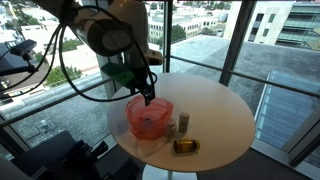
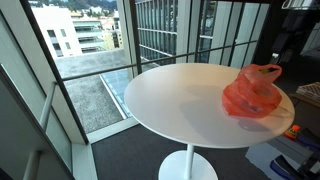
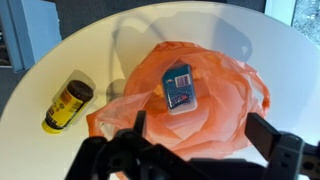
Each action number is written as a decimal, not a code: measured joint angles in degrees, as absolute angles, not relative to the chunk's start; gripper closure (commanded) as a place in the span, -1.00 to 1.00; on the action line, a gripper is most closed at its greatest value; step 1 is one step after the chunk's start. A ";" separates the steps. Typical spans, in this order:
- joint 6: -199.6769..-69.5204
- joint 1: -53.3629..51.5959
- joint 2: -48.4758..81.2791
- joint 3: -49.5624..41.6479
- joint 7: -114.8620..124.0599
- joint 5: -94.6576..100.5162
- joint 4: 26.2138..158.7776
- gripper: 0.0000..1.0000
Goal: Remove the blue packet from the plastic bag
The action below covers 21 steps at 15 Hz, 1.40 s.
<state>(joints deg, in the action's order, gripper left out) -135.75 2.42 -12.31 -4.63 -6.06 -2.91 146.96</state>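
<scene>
1. One arm hangs over a round white table, with its gripper just above an orange plastic bag.
2. Wrist view: the jaws are spread wide w/ nothing between them. One dark finger shows at the lower left and the other at the lower right, and the gripper is centred over the bag.
3. The blue packet lies flat at the middle of the crumpled bag, face up and fully visible. I can't tell whether it sits in the bag's open mouth or on top of the plastic. The fingers are not touching it.
4. A yellow can w/ a dark end lies on its side on the table, near the bag but apart from it (also seen in an exterior view).
5. A small bottle stands upright just beside the bag, btw the bag and the can.
6. In an exterior view the bag sits near the table edge, handles up. The gripper itself is too dark there to make out.
</scene>
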 measured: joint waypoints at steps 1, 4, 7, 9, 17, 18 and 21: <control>-135.75 2.45 -12.23 -4.63 -6.06 -2.87 147.01 -1.00; -137.03 2.46 -11.31 -4.63 -6.06 -2.77 147.21 -1.00; -140.73 2.46 -9.24 -4.63 -6.08 -2.77 147.81 -1.00; -143.35 2.46 -7.25 -4.63 -6.16 -2.77 148.07 -1.00; -150.47 2.43 0.17 -4.55 -7.21 -2.77 148.21 -1.00; -151.02 2.43 0.88 -4.48 -7.25 -2.77 148.21 -1.00; -152.20 2.43 2.52 -4.25 -7.42 -2.77 148.20 -1.00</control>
<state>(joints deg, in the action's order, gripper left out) -152.20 2.43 2.52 -4.25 -7.42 -2.77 148.20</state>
